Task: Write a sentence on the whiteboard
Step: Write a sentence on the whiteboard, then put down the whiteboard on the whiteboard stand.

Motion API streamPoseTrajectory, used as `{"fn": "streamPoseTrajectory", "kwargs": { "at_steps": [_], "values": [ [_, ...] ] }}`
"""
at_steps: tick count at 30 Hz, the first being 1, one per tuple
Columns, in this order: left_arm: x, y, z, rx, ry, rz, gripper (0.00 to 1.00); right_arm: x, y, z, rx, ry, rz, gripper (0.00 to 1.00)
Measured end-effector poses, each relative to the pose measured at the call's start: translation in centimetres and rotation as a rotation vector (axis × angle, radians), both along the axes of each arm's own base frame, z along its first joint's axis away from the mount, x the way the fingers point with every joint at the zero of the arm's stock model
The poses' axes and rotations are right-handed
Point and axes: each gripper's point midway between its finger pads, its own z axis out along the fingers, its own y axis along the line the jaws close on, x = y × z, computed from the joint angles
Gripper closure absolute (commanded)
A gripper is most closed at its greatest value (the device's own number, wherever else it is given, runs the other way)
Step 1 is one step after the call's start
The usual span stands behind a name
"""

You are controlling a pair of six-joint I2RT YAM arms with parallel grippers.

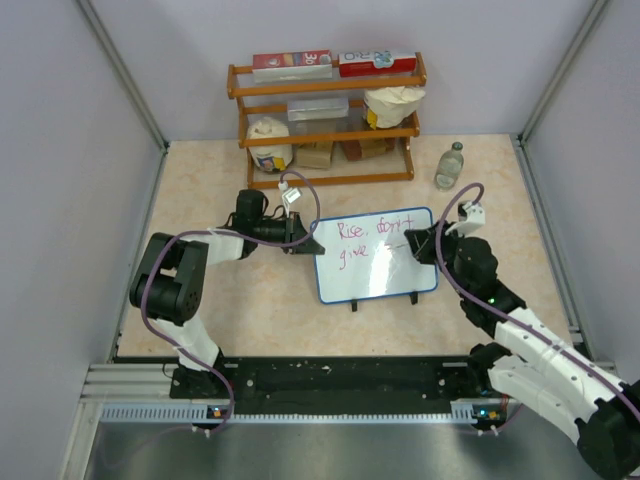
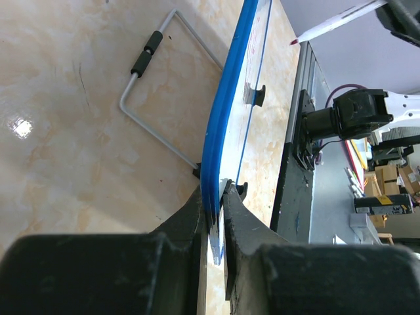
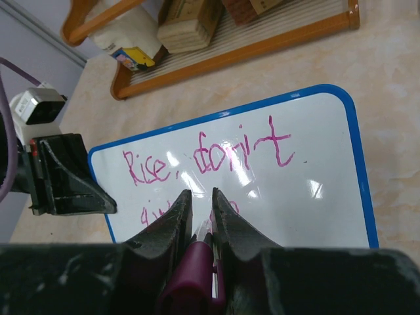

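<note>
The whiteboard [image 1: 375, 262], white with a blue frame, stands mid-table. Pink lettering [image 1: 372, 228] reads "Rise, don't" with "give" beneath. My left gripper [image 1: 303, 243] is shut on the board's left edge; in the left wrist view its jaws [image 2: 216, 197] pinch the blue frame [image 2: 226, 98]. My right gripper [image 1: 412, 243] is shut on a marker [image 1: 398, 245] pointed at the board's second line. In the right wrist view the fingers [image 3: 200, 197] clamp the purple-capped marker [image 3: 193, 275] over the board [image 3: 308, 203], hiding part of the lower line of the lettering [image 3: 210, 154].
A wooden rack [image 1: 325, 110] with boxes and bags stands at the back. A small bottle [image 1: 450, 165] stands to its right. The board's wire stand [image 2: 157, 125] lies behind it on the table. Grey walls close in the left and right sides.
</note>
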Motion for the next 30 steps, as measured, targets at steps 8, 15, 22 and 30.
{"fn": "streamPoseTrajectory", "kwargs": {
  "at_steps": [8,15,22,30],
  "values": [
    [-0.1,0.1,0.1,0.004,-0.008,0.007,1.00,-1.3,-0.3,1.9,0.053,-0.031,0.009,1.00],
    [-0.3,0.1,0.3,0.011,-0.023,0.019,0.80,-2.1,-0.4,1.3,0.069,-0.004,0.021,1.00],
    [-0.1,0.8,-1.5,0.078,-0.040,0.083,0.45,-3.1,-0.2,-0.8,0.069,0.055,0.047,1.00],
    [-0.8,2.5,-1.6,0.150,-0.117,0.197,0.16,-4.6,-0.3,-0.3,0.106,0.053,0.076,1.00]
  ]
}}
